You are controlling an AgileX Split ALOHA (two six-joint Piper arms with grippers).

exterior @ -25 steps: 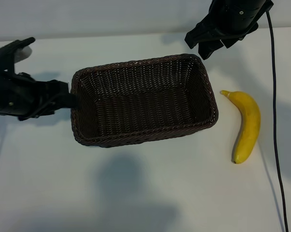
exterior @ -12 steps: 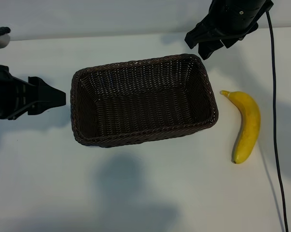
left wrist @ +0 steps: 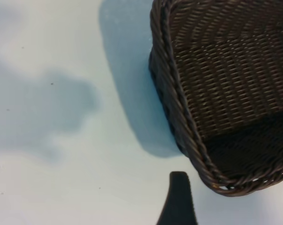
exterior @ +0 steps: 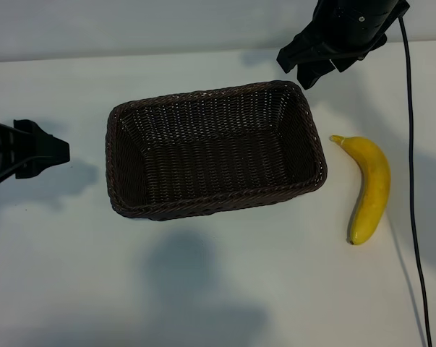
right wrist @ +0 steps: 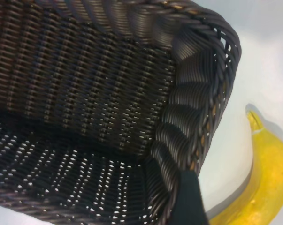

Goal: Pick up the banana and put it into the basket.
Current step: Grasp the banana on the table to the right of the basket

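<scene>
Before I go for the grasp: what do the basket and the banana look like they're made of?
Basket: dark brown woven wicker or similar fibre, semi-glossy; braided rim and small gaps in the weave show in the right wrist view. Banana: smooth, bright yellow, slightly shiny skin with a pale stem tip; real fruit or plastic, I cannot tell.

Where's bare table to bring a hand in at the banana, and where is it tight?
Bare table lies between the basket rim and the banana, and across the whole near side below both. Left of the basket is bare out to the left gripper. It is tighter past the basket's far right corner, where the right gripper hangs, and right of the banana, where a black cable runs.
</scene>
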